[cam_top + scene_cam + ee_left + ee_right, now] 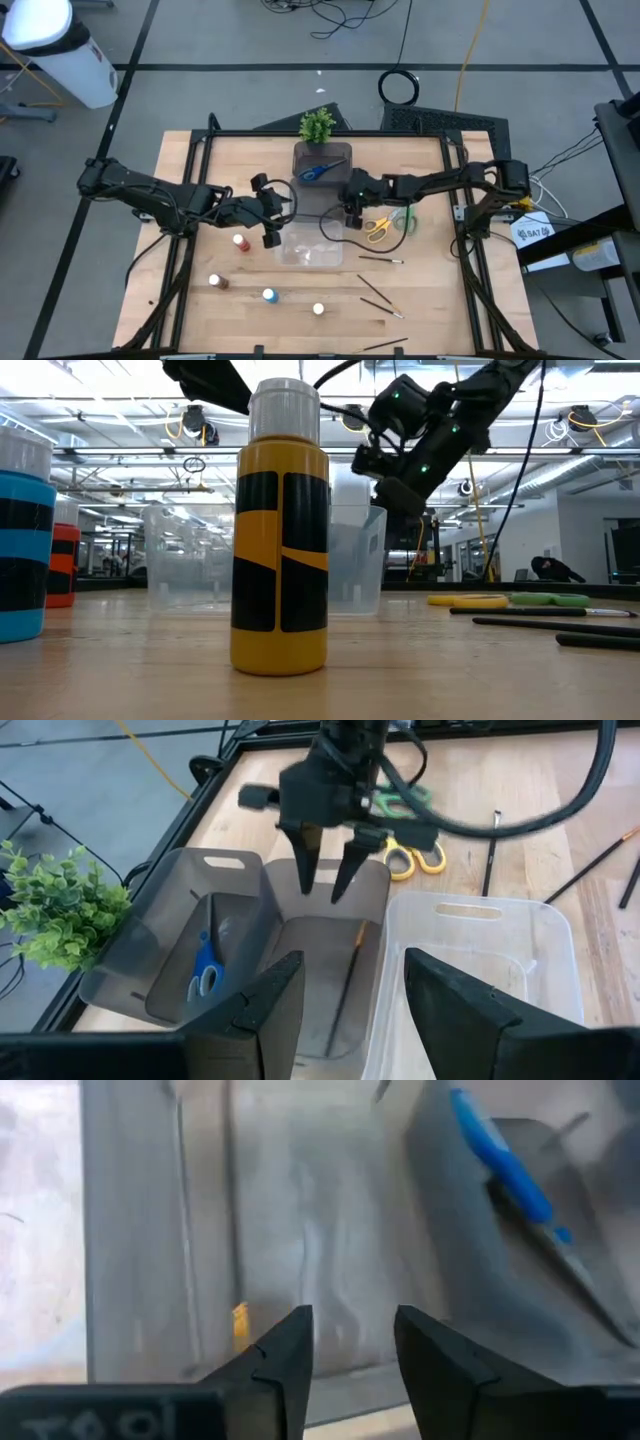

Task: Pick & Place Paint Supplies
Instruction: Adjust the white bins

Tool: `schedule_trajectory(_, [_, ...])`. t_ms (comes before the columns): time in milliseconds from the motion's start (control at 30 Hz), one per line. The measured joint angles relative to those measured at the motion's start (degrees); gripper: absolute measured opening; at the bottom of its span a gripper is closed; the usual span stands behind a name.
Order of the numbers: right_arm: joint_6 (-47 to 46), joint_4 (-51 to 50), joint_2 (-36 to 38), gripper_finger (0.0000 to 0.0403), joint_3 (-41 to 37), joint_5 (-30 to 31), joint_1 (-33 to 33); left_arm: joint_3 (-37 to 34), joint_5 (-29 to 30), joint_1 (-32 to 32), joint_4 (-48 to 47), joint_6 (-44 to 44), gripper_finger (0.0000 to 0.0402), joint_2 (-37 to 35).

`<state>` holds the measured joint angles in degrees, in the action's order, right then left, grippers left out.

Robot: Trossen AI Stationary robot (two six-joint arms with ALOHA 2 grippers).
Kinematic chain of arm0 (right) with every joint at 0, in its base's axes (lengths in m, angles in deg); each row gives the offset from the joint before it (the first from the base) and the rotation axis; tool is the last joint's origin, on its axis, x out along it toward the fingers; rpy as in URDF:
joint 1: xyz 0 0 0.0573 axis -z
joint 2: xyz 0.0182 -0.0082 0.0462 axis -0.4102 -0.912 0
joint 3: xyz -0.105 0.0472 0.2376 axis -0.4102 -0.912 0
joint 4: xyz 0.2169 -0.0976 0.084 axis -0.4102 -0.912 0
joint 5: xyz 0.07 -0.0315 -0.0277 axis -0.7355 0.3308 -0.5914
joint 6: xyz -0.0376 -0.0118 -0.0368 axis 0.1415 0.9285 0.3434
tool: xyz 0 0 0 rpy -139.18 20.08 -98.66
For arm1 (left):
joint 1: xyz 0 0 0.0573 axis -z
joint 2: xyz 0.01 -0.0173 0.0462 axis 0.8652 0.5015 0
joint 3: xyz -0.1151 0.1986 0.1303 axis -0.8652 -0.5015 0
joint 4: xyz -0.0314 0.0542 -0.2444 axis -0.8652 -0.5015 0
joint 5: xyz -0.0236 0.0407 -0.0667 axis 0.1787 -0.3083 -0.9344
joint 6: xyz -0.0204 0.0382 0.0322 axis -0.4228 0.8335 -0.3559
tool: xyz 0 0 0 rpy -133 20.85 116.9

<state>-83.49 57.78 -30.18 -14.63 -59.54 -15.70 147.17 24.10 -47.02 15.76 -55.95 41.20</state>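
Two dark bins stand one behind the other at the table's far middle. The farther one holds blue scissors. A thin dark paintbrush lies lengthwise on the floor of the nearer one, its orange tip toward my right gripper. That gripper hangs open just above this bin, with nothing between its fingers. My left gripper is also open, hovering left of the bins. Yellow scissors, green scissors and other brushes lie on the table.
A clear bin stands nearer than the dark bins. Red, brown, blue and pale-capped bottles stand at the near left. Two more brushes lie at the near right. A green plant sits at the far edge.
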Motion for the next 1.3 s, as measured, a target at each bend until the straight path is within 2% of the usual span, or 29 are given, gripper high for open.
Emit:
schedule_trajectory(333, [-0.1,-8.1,8.5,0.0122,-0.1,0.6,-0.1,0.0,0.0,0.0,0.2,0.0,0.0186,0.0])
schedule_trajectory(467, [-3.8,-5.9,11.9,0.0119,-0.1,-1.0,-2.3,0.0,0.0,0.0,0.1,-0.2,0.0186,0.0])
schedule_trajectory(567, [-5.3,-0.4,12.3,0.0118,0.0,-2.2,-7.1,0.0,0.0,0.0,0.1,-0.3,0.0186,0.0])
schedule_trajectory(700, [-5.7,3.4,7.2,0.0105,1.5,1.4,-15.6,0.0,0.0,-0.1,0.5,-0.3,0.0186,0.0])
schedule_trajectory(833, [-6.7,-0.6,-0.4,0.0072,8.8,4.1,-20.0,0.0,0.0,-0.1,2.5,-0.3,0.0186,0.0])
schedule_trajectory(1033, [-6.5,-13.7,-8.9,0.0008,16.9,5.2,-20.6,0.0,0.0,-0.1,2.8,-0.5,0.0186,0.0])
schedule_trajectory(1300, [-9.3,-23.0,-8.0,0.0011,18.0,5.4,-20.5,0.0,0.0,-0.1,2.6,0.0,0.0186,0.0])
